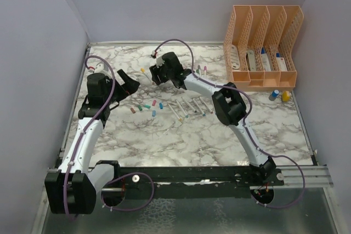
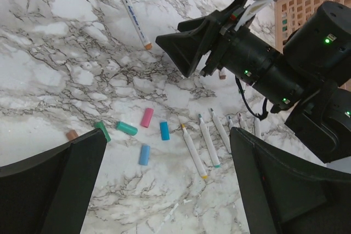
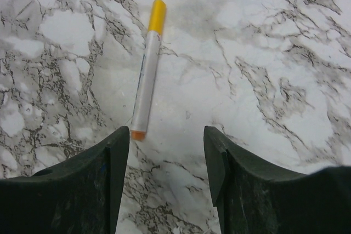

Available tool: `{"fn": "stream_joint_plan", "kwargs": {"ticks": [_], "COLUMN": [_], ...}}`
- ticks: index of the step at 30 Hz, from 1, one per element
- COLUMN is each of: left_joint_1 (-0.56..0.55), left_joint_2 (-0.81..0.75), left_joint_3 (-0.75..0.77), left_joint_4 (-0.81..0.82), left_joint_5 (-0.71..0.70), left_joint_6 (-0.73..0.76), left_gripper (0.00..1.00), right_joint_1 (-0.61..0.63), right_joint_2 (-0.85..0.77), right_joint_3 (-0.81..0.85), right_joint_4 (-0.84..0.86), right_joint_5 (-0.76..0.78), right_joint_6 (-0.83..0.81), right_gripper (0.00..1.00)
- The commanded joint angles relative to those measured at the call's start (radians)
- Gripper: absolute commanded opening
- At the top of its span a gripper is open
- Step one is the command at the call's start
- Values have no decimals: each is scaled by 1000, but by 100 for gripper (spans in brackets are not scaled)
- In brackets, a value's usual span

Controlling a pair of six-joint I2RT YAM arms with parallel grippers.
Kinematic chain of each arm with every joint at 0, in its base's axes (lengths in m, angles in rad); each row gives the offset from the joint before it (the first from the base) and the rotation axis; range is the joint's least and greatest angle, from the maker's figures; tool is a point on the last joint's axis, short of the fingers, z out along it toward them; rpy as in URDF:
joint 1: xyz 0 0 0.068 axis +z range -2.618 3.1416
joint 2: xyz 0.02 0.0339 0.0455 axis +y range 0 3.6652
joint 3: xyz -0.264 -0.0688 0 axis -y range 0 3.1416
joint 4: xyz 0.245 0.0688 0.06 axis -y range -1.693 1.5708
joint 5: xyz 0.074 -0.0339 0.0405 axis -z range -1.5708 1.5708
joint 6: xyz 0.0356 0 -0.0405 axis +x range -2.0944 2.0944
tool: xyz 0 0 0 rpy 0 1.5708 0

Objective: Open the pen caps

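Holds nothing in the right pincer [image 3: 167, 163], spread wide just short of the yellow-capped pen [image 3: 147, 69] on the marble surface [image 3: 263, 80]. Shows in the left wrist view, not the right one, loose caps [image 2: 147, 117] and uncapped pens [image 2: 208, 141], well apart from that pen, before the left pincer [image 2: 167, 190], likewise wide and empty.

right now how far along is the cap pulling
Done: several loose caps lie beside a row of uncapped pens. In hand: nothing is gripped. The right gripper hovers open over the yellow-capped pen, and the left gripper is open and empty. Left: at least that yellow pen, its cap on.
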Motion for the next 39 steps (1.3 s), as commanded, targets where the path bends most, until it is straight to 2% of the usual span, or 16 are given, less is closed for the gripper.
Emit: {"fn": "stream_joint_plan", "kwargs": {"ticks": [1,19,39], "left_joint_1": [13,39,59], "left_joint_2": [-44,-70,-91], "left_joint_3": [-26,-60,-83], "left_joint_4": [-8,10,29], "left_joint_5": [38,36,49], "left_joint_6": [6,-13,-40], "left_gripper": [99,99,99], "right_joint_1": [32,87,89], "right_joint_2": [69,189,225], "right_joint_3": [78,172,217], "right_joint_4": [73,38,-109], "right_joint_5": [-20,25,174], "right_joint_6": [-62,-81,24], "right_gripper": [56,53,19]}}
